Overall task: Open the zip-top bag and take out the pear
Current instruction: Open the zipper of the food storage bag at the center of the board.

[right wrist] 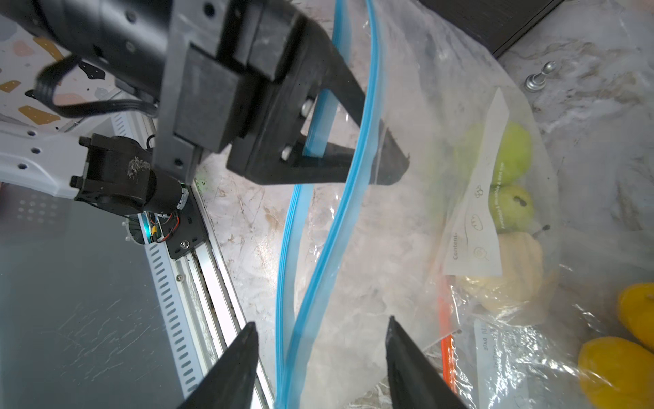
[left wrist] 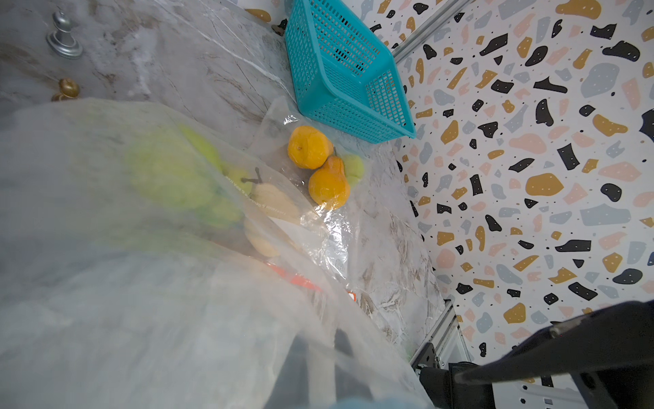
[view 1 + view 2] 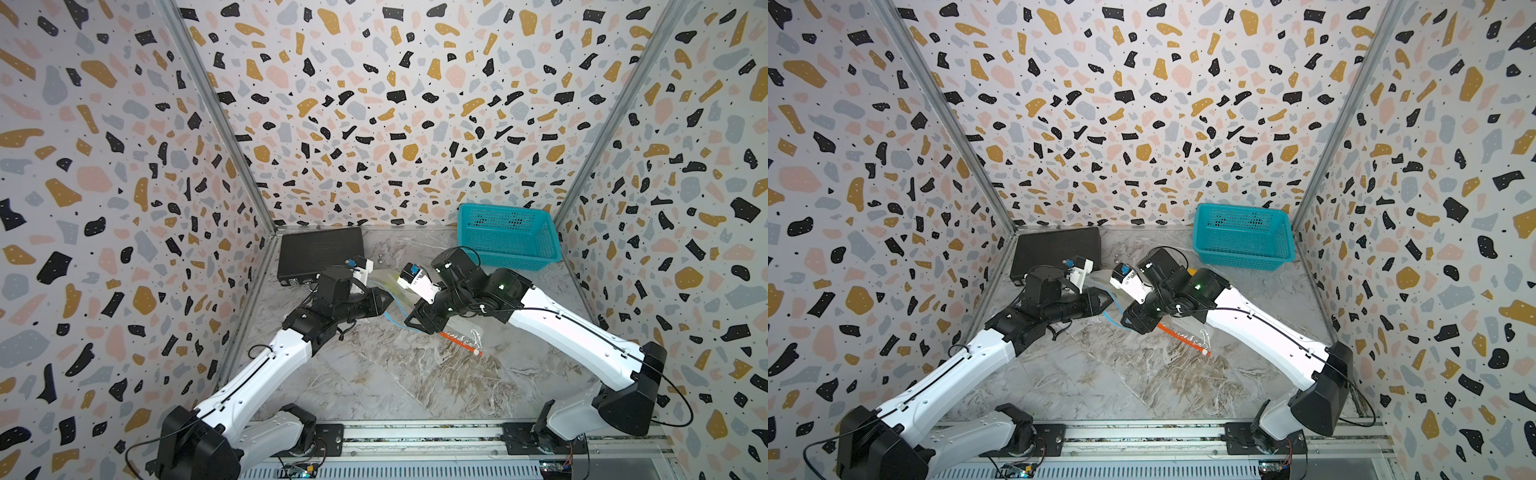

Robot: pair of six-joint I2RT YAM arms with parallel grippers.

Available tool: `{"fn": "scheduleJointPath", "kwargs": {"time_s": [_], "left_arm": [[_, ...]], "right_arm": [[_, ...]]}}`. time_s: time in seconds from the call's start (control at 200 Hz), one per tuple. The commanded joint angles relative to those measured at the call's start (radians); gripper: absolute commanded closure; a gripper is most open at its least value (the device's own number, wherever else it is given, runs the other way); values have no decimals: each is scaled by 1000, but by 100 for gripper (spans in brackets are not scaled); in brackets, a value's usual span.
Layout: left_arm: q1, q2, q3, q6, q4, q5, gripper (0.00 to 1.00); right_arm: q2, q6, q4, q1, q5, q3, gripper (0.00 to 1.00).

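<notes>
**Two arms work at the mouth of a clear bag** (image 1: 407,255) on the marble table (image 3: 374,374), on the arms' side of the teal basket (image 3: 505,245).

The left gripper (image 1: 375,138) has its fingers spread inside the mouth, between the two blue tracks (image 1: 368,117). It keeps one lip raised off the table, so the mouth gapes. The two blue tracks stand apart along most of their run and meet near the other claw.

The right gripper (image 1: 322,321) hangs with its claw spread, one finger on each side of the zip, gripping nothing. It seems placed to take the opposite lip and pull against the left arm.

The pear (image 1: 509,269), pale with a dark stem, lies deep in the bag, at the end nearer the basket, and is pressed against two green fruits (image 1: 513,155).

A second bag (image 2: 336,240), with an orange zip and orange fruit (image 2: 309,147) inside, lies just beside the basket and overlaps the first.

The mouth looks part open, and the reach for the pear is not yet made.
</notes>
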Motion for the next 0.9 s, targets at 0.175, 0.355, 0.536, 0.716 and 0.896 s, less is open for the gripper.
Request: {"fn": "scheduleJointPath", "kwargs": {"time_s": [0.175,0.355,0.536,0.716,0.896], "left_arm": [[-2,-20,7,17,32,25,84],[-3,-24,3,17,39,34,84],[-3,-39,-4,24,33,38,84],[-3,-65,-25,27,20,37,84],[-3,-115,-66,35,-54,17,84]], "right_arm": [[62,17,16,23,65,77,45],[115,19,-7,54,177,129,50],[142,20,-11,68,321,154,59],[149,34,13,69,425,147,88],[99,71,77,69,483,101,100]]}}
